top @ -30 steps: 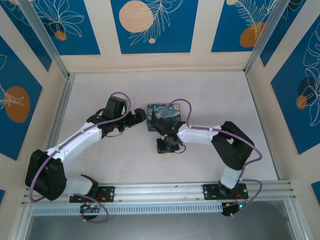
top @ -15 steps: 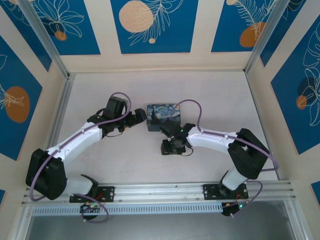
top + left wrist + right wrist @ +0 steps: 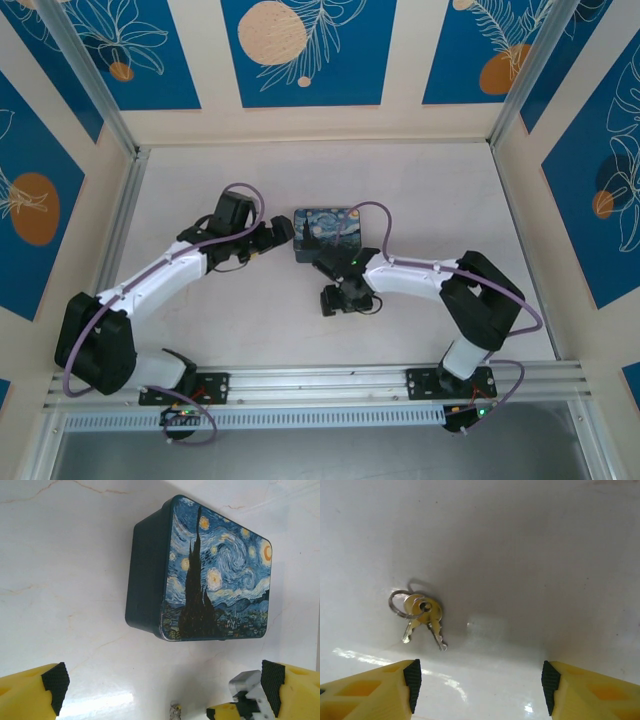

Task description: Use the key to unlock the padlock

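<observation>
The key (image 3: pixel 421 614) is one of two small keys with brass heads and silvery blades on a thin ring, lying flat on the white table. In the right wrist view it lies just ahead and to the left of my right gripper (image 3: pixel 479 687), which is open and empty. From above, that gripper (image 3: pixel 326 266) hovers at the near edge of the tin. My left gripper (image 3: pixel 162 687) is open wide with bare table between its pads, facing the tin from the left (image 3: pixel 283 232). A tiny silvery-yellow thing (image 3: pixel 175 711) at the bottom edge is too cut off to name. The padlock is out of view.
A rectangular tin printed with a starry-night painting (image 3: pixel 328 230) stands mid-table between the two grippers, seen close up in the left wrist view (image 3: pixel 200 575). Part of the right gripper (image 3: pixel 243 689) shows beside my left fingers. Blue-and-cream walls and aluminium posts (image 3: pixel 120 215) ring the table.
The right gripper has opened wider. The right arm's elbow swung outward and its wrist shifted slightly down and right. The left arm has stayed put.
</observation>
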